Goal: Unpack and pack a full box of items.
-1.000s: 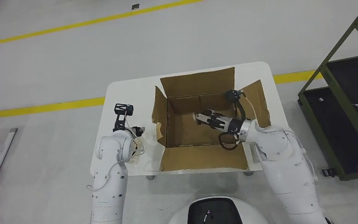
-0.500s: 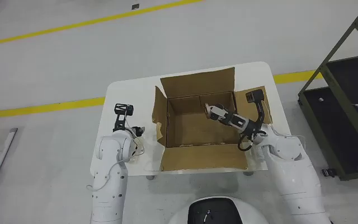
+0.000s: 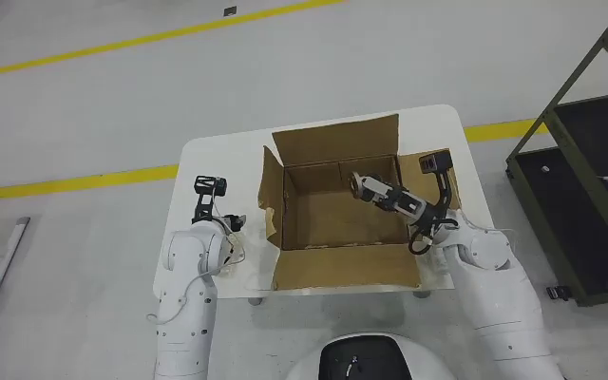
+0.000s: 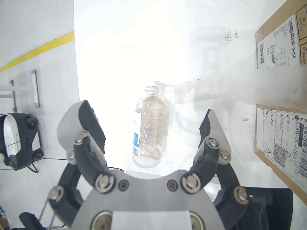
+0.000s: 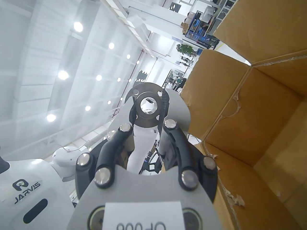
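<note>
Right tool (image 5: 148, 114) is pressed onto a flat steel flange ring (image 5: 146, 89), pinching it by the rim. It is a thin disc with a wide centre hole and small bolt holes, smooth and hard. From above, the tool is held above the open cardboard box (image 3: 328, 223), near its far wall. The box stands mid-desk with all four flaps folded out. Its walls are rough brown board with torn tape along the seams, and the floor shows as bare cardboard.

Left tool (image 4: 147, 114) is spread wide above a clear plastic bottle (image 4: 150, 130). The bottle is ribbed, blue-labelled and white-capped, and it lies on its side on the glossy white desk (image 4: 120, 37), near the left edge and well apart from the box.

I judge this to be the unpacking half, with the ring among the last pieces to come out. Next I need to carry it clear of the wall and the right flap, then set it flat on open desk. Steel that thin could slip or twist in the pads, so I would keep the squeeze firm and the travel slow.
</note>
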Motion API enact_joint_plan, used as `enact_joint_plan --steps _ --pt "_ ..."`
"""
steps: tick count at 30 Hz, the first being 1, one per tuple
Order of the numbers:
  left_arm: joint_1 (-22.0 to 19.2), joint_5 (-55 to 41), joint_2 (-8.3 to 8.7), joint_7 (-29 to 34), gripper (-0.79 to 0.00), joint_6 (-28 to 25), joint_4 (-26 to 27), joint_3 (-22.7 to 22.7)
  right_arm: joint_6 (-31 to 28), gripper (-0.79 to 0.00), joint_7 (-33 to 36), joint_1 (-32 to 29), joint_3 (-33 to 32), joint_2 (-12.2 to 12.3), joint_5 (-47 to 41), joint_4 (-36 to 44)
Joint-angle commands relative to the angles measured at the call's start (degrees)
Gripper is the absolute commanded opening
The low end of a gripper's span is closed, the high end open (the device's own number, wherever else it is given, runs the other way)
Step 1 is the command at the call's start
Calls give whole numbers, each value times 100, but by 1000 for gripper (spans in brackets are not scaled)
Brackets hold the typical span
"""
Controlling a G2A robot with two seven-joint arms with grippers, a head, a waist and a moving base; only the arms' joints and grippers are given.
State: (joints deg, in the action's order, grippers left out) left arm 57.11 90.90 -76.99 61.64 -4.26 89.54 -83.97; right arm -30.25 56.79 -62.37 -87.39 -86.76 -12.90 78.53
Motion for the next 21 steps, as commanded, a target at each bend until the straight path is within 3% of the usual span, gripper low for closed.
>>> enact_joint_plan --steps 1,13,17,21 --pt "0 0 0 0 0 0 0 0 0 -785 0 0 0 0 0 0" --pt "0 0 0 0 0 0 0 0 6 -785 -223 -356 -304 84 -1826 552" --pt "0 0 0 0 0 0 0 0 -5 -785 -445 -527 -678 168 -1662 890" --pt "0 0 0 0 0 0 0 0 52 -785 -920 -801 -1144 268 -822 1406"
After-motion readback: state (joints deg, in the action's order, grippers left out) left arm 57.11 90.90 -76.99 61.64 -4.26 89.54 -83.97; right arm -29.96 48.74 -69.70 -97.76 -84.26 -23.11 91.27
